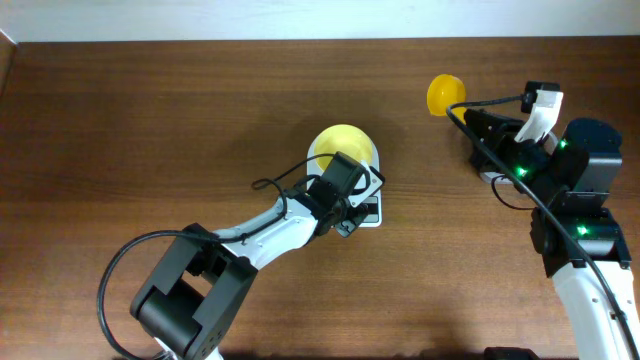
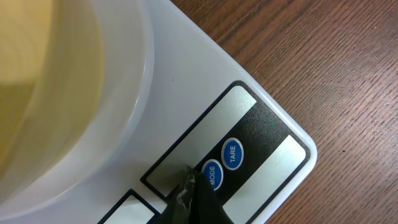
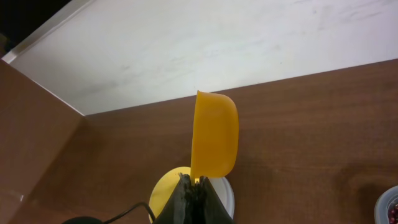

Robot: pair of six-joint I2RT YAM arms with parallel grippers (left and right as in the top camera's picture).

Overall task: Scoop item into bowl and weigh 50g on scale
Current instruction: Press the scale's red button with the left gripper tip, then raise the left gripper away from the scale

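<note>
The bowl (image 1: 338, 146) sits on the scale (image 2: 199, 68), mid-table. The left gripper (image 2: 190, 186) is over the scale's button edge, fingers together, its tip touching the panel just beside the MODE button (image 2: 212, 175). Well apart to the right, the right gripper (image 3: 196, 190) is clamped on a yellow scoop (image 3: 214, 134), held on edge above the table (image 1: 150, 120).

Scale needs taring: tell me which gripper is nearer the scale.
Left. The left gripper sits right over the scale at its buttons; the right gripper is away to its right, holding the yellow scoop.
</note>
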